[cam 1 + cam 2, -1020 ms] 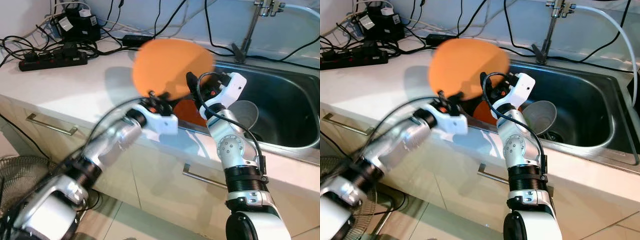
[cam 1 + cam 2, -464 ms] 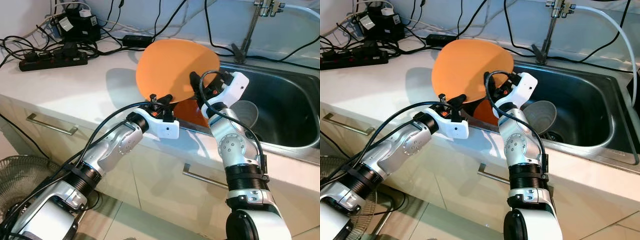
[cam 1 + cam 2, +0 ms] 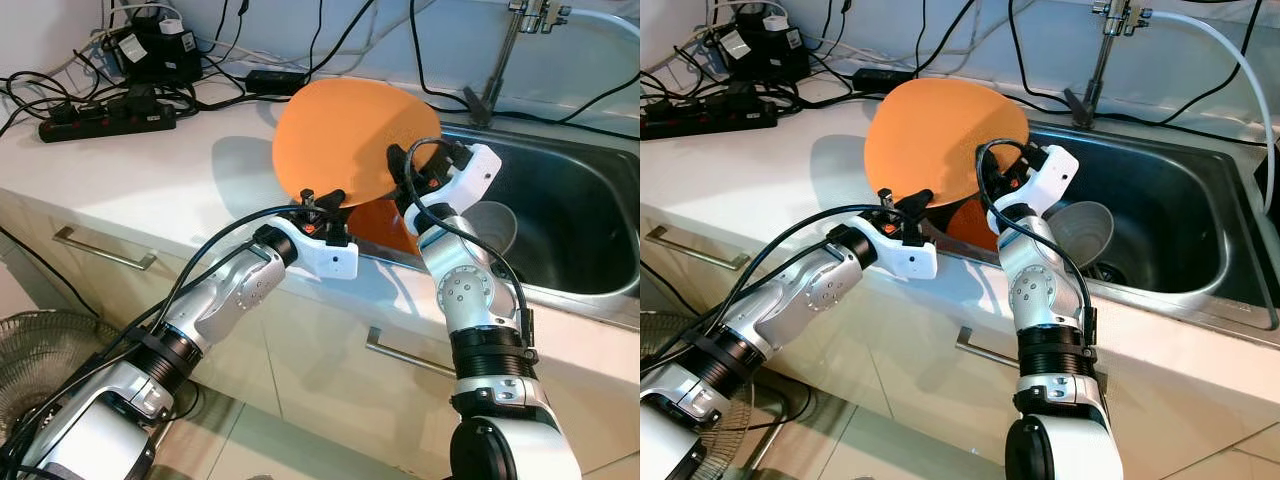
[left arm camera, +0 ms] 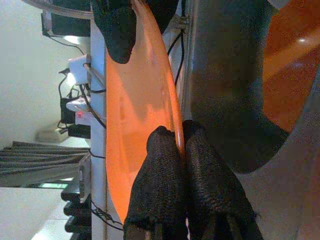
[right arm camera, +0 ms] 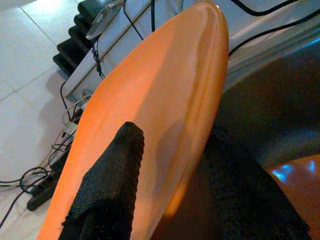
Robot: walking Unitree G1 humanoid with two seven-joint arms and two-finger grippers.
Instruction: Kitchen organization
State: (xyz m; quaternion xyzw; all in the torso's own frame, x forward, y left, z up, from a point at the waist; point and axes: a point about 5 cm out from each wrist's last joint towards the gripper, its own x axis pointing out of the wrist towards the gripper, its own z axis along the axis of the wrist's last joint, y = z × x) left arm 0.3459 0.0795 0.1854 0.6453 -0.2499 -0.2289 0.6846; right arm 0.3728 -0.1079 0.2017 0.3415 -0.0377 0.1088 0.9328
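Observation:
A large orange plate [image 3: 350, 135] stands nearly upright above the counter edge, just left of the steel sink [image 3: 585, 195]. My left gripper [image 3: 322, 198] is shut on its lower rim; in the left wrist view both black fingertips [image 4: 167, 150] pinch the thin edge. My right gripper [image 3: 402, 168] is at the plate's right rim, with one finger [image 5: 112, 182] flat on the plate's face and the other behind it. A second orange dish [image 3: 385, 228] lies at the sink's left end, below the held plate.
A grey bowl [image 3: 492, 228] rests in the sink beside the orange dish. The tap [image 3: 498, 60] rises behind the sink. Black power strips and tangled cables [image 3: 110, 115] crowd the back left of the white counter [image 3: 130, 180]. Drawer handles [image 3: 100, 250] line the cabinet front.
The left arm was blurred a second ago and has carried the plate slightly right before settling. The right gripper has edged right with the plate's right rim.

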